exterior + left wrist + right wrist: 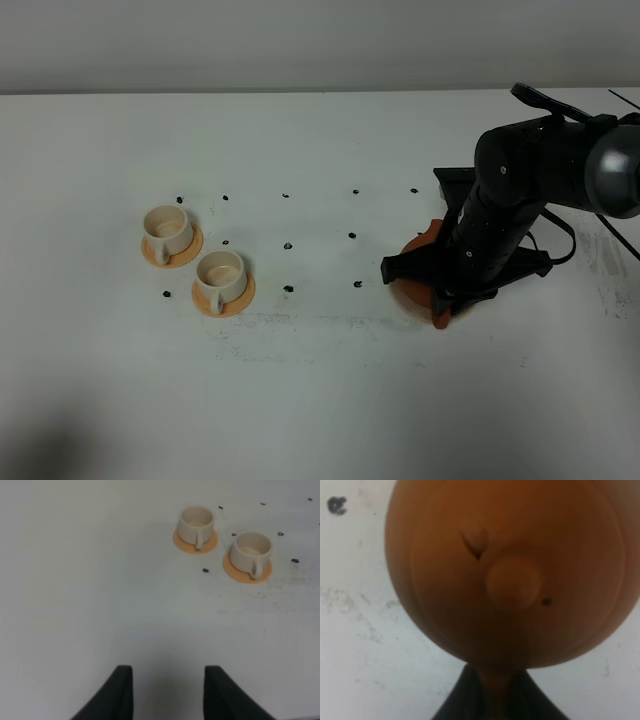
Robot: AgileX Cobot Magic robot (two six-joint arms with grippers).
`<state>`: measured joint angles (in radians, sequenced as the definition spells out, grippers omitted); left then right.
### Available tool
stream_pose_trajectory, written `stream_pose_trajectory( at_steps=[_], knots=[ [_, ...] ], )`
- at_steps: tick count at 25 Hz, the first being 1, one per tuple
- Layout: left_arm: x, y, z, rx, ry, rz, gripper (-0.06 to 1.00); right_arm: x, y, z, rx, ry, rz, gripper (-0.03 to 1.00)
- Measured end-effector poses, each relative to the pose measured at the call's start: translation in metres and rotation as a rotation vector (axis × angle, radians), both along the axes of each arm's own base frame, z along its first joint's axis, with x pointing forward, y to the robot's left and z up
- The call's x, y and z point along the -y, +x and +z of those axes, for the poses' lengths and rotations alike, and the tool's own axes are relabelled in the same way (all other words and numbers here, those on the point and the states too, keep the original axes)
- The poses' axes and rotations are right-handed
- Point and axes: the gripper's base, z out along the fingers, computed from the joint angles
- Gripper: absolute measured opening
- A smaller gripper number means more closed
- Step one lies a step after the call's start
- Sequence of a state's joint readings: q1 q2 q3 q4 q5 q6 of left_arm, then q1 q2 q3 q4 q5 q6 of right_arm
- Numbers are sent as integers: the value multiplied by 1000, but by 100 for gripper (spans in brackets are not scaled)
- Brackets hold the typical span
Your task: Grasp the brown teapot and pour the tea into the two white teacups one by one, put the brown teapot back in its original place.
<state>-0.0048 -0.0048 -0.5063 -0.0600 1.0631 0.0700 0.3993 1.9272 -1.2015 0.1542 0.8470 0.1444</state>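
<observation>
No readable text, label, brand or number appears on anything in view.

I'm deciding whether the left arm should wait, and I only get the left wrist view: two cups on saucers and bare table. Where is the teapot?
Observer: In the high view the brown teapot is well to the right of the two white teacups, mostly hidden under the right arm.
Operator: Does the right gripper have hold of it?
Observer: It looks so. In the right wrist view the right gripper has its fingers pressed against either side of the loop handle.
Operator: Is the lid on?
Observer: Yes, the knobbed lid sits on top of the pot.
</observation>
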Motion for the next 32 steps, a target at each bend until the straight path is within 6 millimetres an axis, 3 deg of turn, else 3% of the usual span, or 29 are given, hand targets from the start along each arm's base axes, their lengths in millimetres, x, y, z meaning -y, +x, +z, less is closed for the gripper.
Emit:
stream_pose_trajectory(
  at_steps=[10,21,26,32],
  knots=[
    [0,0,0,0,0,0,36,2,1,5,34,-16,56,12],
    [0,0,0,0,0,0,36,5,0,34,150,-17,101,12],
    [0,0,0,0,0,0,36,-10,-9,47,209,-19,187,12],
    [0,0,0,0,0,0,36,-39,-23,49,253,-33,325,12]
  ],
)
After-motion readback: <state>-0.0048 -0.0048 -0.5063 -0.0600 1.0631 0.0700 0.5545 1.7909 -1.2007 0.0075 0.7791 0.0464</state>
